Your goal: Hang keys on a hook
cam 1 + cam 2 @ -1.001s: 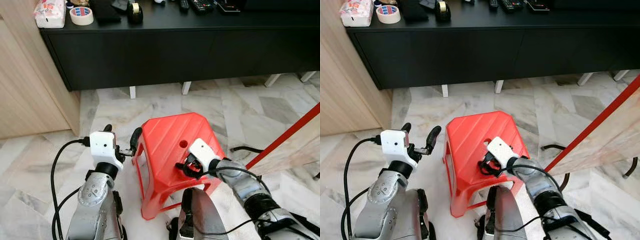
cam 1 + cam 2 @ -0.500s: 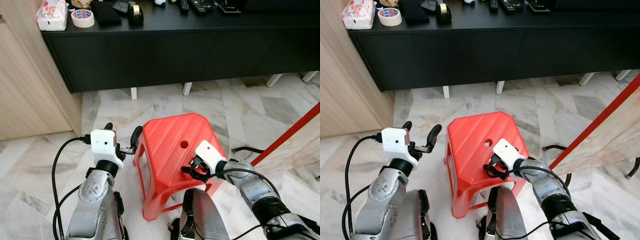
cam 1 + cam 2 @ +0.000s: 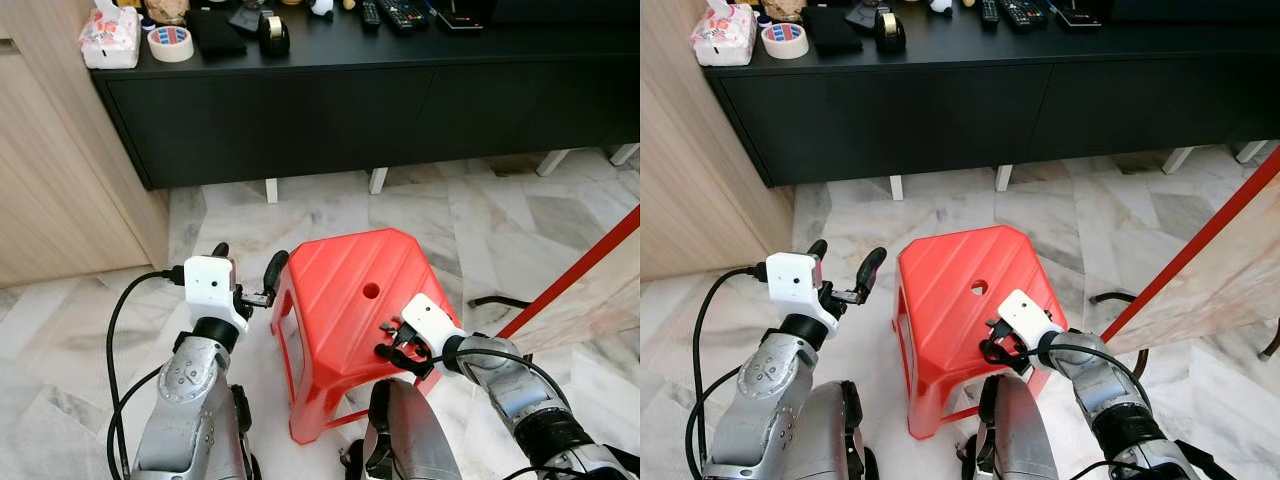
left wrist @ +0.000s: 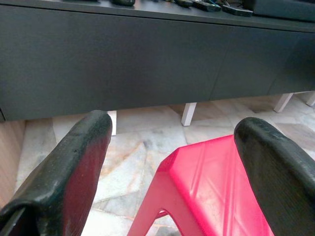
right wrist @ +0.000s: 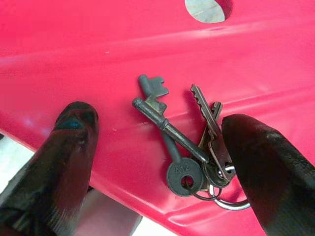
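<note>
Right end effector (image 5: 162, 162) withdrawn, straddling keys (image 5: 189, 142)

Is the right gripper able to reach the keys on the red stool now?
Probably yes: the right gripper is open, its fingers on either side of the keys on the red stool, nothing between.

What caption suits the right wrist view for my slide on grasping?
Open right pincer straddles keys lying on the red stool, not yet gripped.
</note>
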Available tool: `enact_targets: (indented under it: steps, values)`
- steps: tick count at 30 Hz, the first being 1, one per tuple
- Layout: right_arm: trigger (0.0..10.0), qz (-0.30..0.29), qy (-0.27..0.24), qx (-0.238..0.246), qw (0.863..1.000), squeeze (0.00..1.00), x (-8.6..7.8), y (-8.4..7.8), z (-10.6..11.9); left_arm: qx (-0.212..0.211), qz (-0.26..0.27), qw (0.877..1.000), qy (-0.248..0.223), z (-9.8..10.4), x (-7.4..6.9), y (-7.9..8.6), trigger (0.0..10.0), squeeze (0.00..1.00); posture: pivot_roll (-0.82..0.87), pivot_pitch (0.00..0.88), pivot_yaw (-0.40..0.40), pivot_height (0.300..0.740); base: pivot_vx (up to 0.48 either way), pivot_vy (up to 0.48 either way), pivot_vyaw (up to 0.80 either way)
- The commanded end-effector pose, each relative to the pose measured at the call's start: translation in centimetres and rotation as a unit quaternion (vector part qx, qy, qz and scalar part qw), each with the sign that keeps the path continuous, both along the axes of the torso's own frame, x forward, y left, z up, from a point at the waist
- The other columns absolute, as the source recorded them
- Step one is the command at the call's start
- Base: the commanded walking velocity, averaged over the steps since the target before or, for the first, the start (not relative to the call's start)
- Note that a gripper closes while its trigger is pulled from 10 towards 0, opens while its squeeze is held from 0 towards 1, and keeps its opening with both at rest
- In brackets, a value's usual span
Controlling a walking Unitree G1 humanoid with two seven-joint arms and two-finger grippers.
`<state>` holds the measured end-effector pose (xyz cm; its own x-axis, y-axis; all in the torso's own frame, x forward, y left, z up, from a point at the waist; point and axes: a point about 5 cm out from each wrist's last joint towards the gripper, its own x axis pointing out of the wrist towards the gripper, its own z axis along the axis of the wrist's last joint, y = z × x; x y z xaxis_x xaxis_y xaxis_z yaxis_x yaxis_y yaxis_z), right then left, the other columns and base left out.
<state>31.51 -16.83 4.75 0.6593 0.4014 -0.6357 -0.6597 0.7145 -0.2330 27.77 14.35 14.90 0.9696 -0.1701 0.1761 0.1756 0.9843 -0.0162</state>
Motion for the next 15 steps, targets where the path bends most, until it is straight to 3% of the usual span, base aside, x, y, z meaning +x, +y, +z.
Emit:
enact_targets:
  steps: [1, 5, 6, 8, 9, 15]
  values:
    - [10.0, -0.033, 0.019, -0.019, 0.999, 0.0, -0.5, -1.3, -1.1, 0.003, -0.008, 1.0, 0.003, -0.2, -0.1, -0.3, 10.0, 0.0, 0.06, 0.173, -0.089, 0.567, 0.0, 0.0, 0.0]
    - [10.0, -0.042, 0.022, -0.015, 0.999, 0.0, -0.4, -1.3, -1.2, 0.003, -0.007, 1.0, 0.004, -0.3, 0.0, -0.3, 10.0, 0.0, 0.06, 0.174, -0.084, 0.567, 0.0, 0.0, 0.0]
    - [4.4, -0.044, 0.027, -0.017, 0.999, 0.0, -0.3, -1.2, -1.4, 0.003, -0.006, 1.0, 0.005, -0.3, 0.1, -0.3, 10.0, 0.0, 0.06, 0.174, -0.084, 0.567, 0.0, 0.0, 0.0]
    - [4.4, -0.045, 0.028, -0.018, 0.998, 0.0, -0.3, -1.2, -1.4, 0.002, -0.005, 1.0, 0.005, -0.3, 0.1, -0.2, 10.0, 0.0, 0.06, 0.176, -0.083, 0.567, 0.0, 0.0, 0.0]
    - [0.0, -0.042, 0.029, -0.017, 0.999, 0.0, -0.3, -1.1, -1.5, 0.002, -0.005, 1.0, 0.004, -0.3, 0.2, -0.2, 10.0, 0.0, 0.06, 0.175, -0.082, 0.567, 0.0, 0.0, 0.0]
    - [0.0, -0.035, 0.049, -0.014, 0.998, 0.0, -0.7, -0.6, -2.2, 0.007, -0.009, 1.0, 0.005, -0.4, 0.0, -0.3, 10.0, 0.0, 0.07, 0.177, -0.08, 0.567, 0.0, 0.0, 0.0]
